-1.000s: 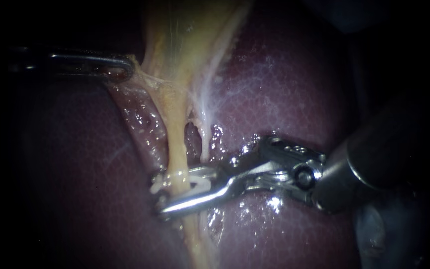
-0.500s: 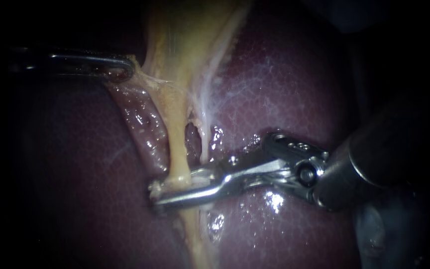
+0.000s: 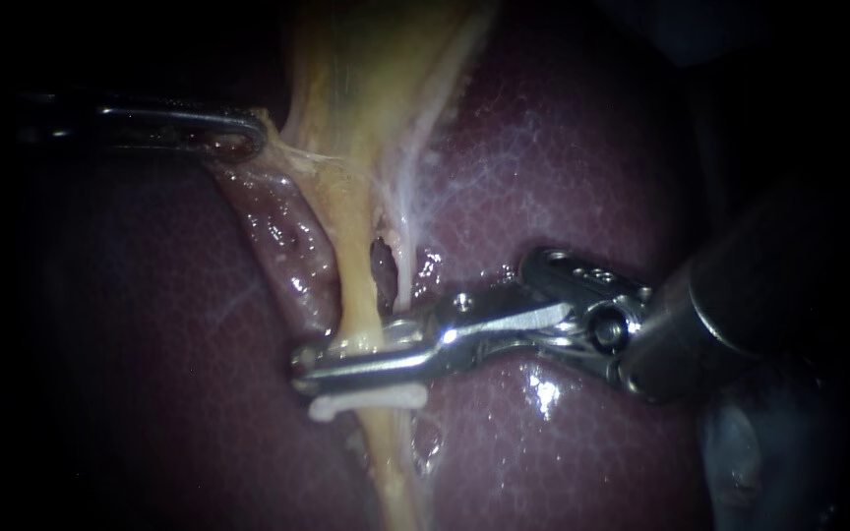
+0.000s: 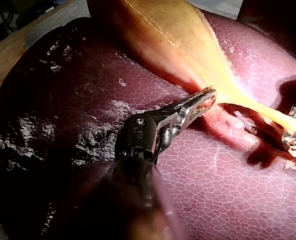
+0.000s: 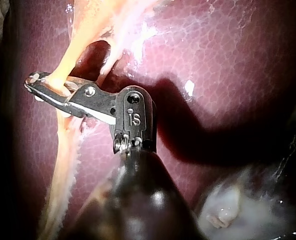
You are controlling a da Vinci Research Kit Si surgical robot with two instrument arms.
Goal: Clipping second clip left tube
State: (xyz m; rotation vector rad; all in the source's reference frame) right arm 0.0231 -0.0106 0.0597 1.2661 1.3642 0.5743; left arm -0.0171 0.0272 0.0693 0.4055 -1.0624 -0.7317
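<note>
Nearest, the steel pincer of my right instrument (image 3: 309, 362), which had gaped around the tube a second before, was now clenched on the pale yellow left tube (image 3: 351, 295). Its lower jaw had lifted off a white plastic clip (image 3: 366, 400) lying across that tube just beside it, so the second clip was probably being squeezed home. Farther off, my left instrument (image 3: 248, 133) had its pincer clamped on the edge of the yellow tapering gallbladder (image 3: 346, 79) above the dark red liver (image 3: 563, 167); no brand or writing showed on the tissue.
</note>
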